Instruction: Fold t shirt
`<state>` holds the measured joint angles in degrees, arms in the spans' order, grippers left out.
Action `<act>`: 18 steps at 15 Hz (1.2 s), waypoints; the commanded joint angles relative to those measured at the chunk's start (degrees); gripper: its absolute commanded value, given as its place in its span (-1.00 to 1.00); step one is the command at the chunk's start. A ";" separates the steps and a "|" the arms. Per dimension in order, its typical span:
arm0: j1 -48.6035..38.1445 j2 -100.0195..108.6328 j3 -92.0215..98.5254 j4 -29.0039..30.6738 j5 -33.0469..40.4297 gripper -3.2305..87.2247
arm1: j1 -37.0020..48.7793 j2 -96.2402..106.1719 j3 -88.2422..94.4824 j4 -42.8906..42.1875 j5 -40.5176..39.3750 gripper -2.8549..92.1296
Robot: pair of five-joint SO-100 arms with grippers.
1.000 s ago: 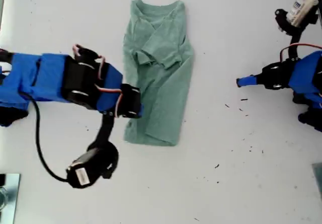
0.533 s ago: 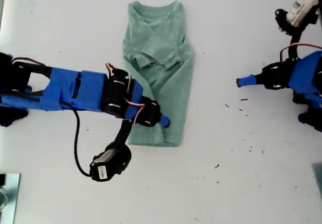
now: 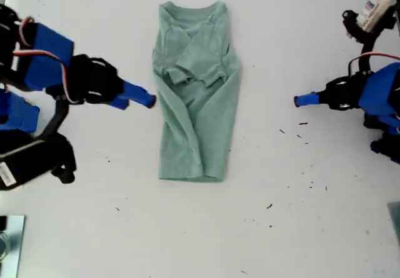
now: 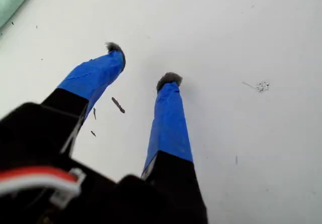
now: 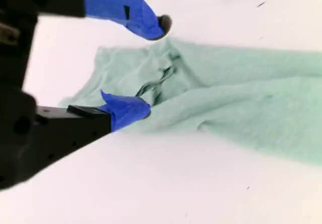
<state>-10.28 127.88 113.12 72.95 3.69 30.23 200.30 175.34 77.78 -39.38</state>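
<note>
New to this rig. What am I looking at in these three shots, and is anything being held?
Two small blue robot arms work on a white table. The exterior view looks straight down: a green t shirt lies folded into a narrow strip, collar away from the camera. The other two pictures come from cameras on each arm's claw. My first gripper, at the exterior view's right, is open over bare table. My second gripper, at the exterior view's left, is open beside the shirt. Nothing is held.

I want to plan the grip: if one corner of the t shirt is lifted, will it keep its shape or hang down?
The t shirt would probably hang limp: it lies flat, with soft wrinkles and bunched folds near the sleeves. It looks thin, so likely light. Its folded layers may slide apart if dragged on the smooth white table.
</note>
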 commanded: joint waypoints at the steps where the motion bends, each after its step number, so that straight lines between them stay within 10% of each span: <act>1: -0.35 27.60 39.64 -10.02 -5.10 -0.53 | 1.85 0.53 2.72 -1.14 -0.97 -0.59; 5: 1.67 67.68 66.45 -12.92 -10.28 -0.63 | 1.49 0.53 2.72 -1.14 5.98 -0.59; 10: 0.70 61.87 64.60 -13.62 -12.57 -0.93 | -5.80 0.62 0.53 -1.85 18.72 -0.89; 14: 10.81 28.48 25.66 -7.82 -15.91 -0.54 | -23.12 -28.12 -32.08 -10.28 26.63 -0.53; 18: 17.67 -17.23 -22.85 7.73 -10.28 -0.44 | -37.09 -82.18 -86.04 3.34 33.57 -0.25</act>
<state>5.19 124.01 109.16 75.41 -7.82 -3.16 134.21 110.57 76.90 -7.65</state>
